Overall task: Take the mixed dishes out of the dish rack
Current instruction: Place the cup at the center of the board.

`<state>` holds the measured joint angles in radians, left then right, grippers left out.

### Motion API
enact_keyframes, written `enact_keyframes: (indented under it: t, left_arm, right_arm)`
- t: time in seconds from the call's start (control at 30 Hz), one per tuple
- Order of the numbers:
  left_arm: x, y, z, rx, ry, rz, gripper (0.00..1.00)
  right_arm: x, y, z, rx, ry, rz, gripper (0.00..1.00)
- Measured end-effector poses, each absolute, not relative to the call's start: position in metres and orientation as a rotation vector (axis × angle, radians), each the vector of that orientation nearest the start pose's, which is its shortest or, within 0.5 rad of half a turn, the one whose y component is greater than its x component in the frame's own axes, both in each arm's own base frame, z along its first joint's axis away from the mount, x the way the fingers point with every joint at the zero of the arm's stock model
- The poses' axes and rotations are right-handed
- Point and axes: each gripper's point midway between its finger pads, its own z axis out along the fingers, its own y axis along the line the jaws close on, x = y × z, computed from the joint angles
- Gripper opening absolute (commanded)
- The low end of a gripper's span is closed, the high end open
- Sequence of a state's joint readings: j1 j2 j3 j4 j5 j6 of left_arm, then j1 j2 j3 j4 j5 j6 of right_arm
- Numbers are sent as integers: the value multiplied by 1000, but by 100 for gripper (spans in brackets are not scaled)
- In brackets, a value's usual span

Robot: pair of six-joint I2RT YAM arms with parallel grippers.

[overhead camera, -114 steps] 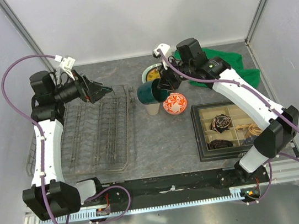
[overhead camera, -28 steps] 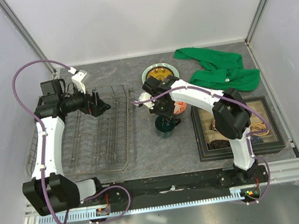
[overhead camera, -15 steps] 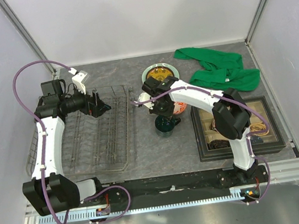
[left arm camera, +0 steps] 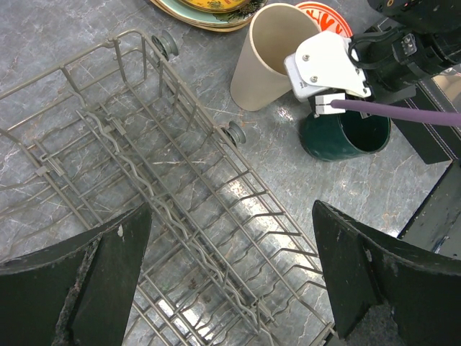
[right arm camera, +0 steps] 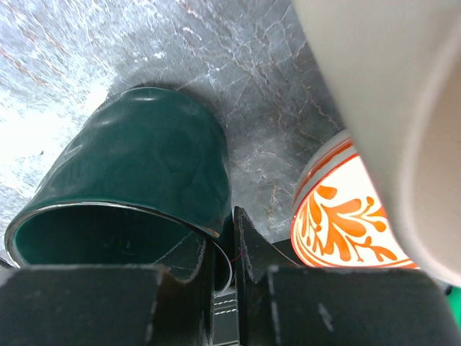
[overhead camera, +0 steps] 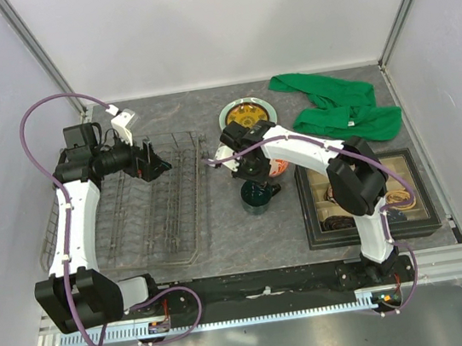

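Observation:
The grey wire dish rack [overhead camera: 154, 205] [left arm camera: 180, 187] lies at the left with no dishes on it. My left gripper [overhead camera: 159, 164] [left arm camera: 230, 213] hovers open above its far end. A dark green mug [overhead camera: 256, 195] [left arm camera: 346, 135] [right arm camera: 144, 173] stands upright just right of the rack, with my right gripper [overhead camera: 253, 174] [right arm camera: 230, 252] shut on its rim, one finger inside and one outside. Beside it are the beige cup [left arm camera: 270, 65] [right arm camera: 382, 86] and the red-and-white bowl [overhead camera: 279, 166] [left arm camera: 328, 13] [right arm camera: 346, 216]. The stacked plates [overhead camera: 246, 116] [left arm camera: 209, 11] lie behind them.
A black compartmented tray [overhead camera: 309, 209] holding small items sits right of the mug. A green cloth [overhead camera: 338, 106] lies at the back right. Grey walls enclose the table on three sides.
Since the earliest frame my right arm has carried the green mug from beside the plates down to a spot in front of the bowl. Over the last second nothing has visibly moved.

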<state>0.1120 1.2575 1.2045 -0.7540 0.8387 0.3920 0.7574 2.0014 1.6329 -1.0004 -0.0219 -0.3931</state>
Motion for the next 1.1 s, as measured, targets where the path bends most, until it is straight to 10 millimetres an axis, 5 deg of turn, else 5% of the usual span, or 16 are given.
enact_keyframes:
  t: [0.83, 1.1]
  left_arm:
    - [309, -86, 234, 683, 2049, -701, 98]
    - [309, -86, 234, 683, 2049, -701, 98]
  right_arm:
    - [294, 262, 65, -1594, 2471, 91, 43]
    - [302, 270, 83, -1556, 2428, 103, 50]
